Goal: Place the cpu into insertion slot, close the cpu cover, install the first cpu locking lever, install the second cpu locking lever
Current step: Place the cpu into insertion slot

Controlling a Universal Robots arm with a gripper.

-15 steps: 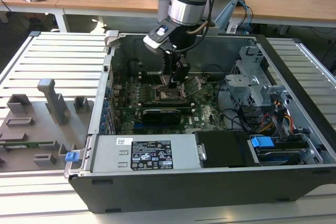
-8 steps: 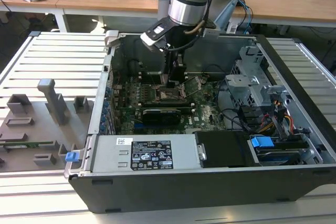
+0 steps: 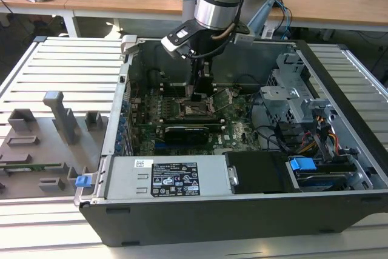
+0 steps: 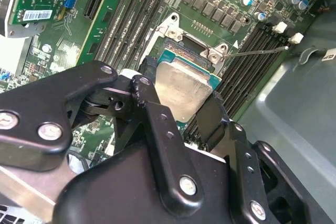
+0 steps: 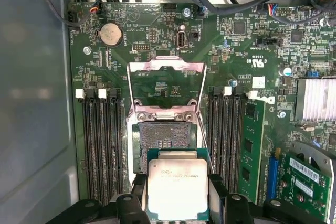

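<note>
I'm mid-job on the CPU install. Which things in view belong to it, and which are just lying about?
Job in hand:
gripper, shut on the cpu
socket, uncovered
cpu cover, swung open
locking lever, swung clear

Lying about:
memory slots
coin battery
power supply
grey holders on the table, exterior view's left

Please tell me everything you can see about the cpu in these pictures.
The cpu is a small flat square chip: a dull silver-grey metal lid with faint print, on a green base whose edge shows around it. Two black fingers clamp it on opposite sides and hold it roughly level. It hangs over one edge of the open socket, not seated in it; the cover stands raised.
</note>
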